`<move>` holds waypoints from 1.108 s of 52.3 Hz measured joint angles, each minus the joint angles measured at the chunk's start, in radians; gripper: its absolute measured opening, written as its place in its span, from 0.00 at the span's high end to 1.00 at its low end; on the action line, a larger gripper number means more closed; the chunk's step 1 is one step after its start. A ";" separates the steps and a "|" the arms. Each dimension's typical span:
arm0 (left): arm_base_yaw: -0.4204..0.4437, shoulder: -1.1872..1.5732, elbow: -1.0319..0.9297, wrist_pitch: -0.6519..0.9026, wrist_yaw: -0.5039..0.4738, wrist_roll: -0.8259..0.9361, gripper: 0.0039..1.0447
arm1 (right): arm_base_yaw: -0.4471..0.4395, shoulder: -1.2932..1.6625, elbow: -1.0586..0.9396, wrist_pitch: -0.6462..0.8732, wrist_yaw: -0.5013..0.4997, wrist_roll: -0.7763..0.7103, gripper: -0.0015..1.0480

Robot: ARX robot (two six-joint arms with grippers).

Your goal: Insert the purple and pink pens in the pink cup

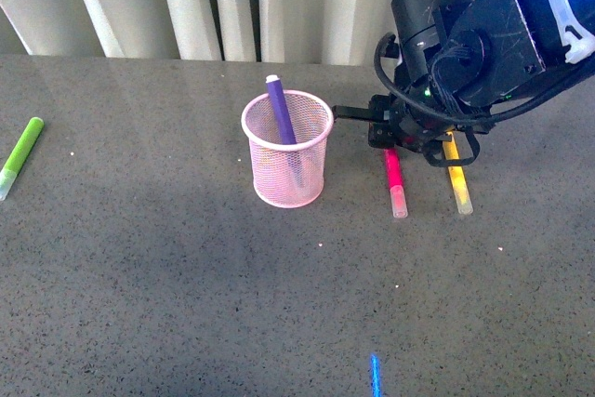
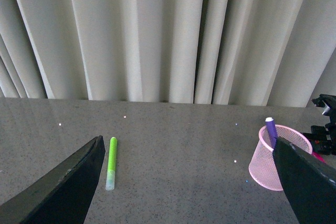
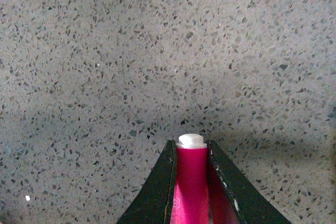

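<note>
The pink cup [image 1: 287,151], a mesh holder, stands mid-table with the purple pen [image 1: 280,111] leaning upright inside it. Just right of the cup, my right gripper [image 1: 389,137] is shut on the back end of the pink pen [image 1: 394,178], whose clear cap points toward the table's front. In the right wrist view the pink pen [image 3: 191,182] is clamped between both fingers of the right gripper [image 3: 191,145], its white end poking out. My left gripper [image 2: 186,192] is open and empty, with the pink cup [image 2: 281,158] and purple pen [image 2: 271,129] beside one finger.
A yellow marker [image 1: 456,178] lies right of the pink pen, partly under the right arm. A lime-green marker [image 1: 20,155] lies at the table's far left; the same green marker [image 2: 111,162] shows in the left wrist view. Curtains hang behind the grey speckled table [image 1: 186,276].
</note>
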 joint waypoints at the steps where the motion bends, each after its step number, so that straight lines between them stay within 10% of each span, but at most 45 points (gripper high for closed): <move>1: 0.000 0.000 0.000 0.000 0.000 0.000 0.06 | 0.000 -0.003 -0.007 0.015 0.006 -0.005 0.89; 18: 0.000 0.000 0.000 0.000 0.000 0.000 0.06 | 0.010 -0.187 -0.153 0.392 0.080 -0.196 0.89; 58: 0.000 0.000 0.000 0.000 0.000 0.000 0.06 | 0.209 -0.205 -0.145 0.718 -0.064 -0.413 0.89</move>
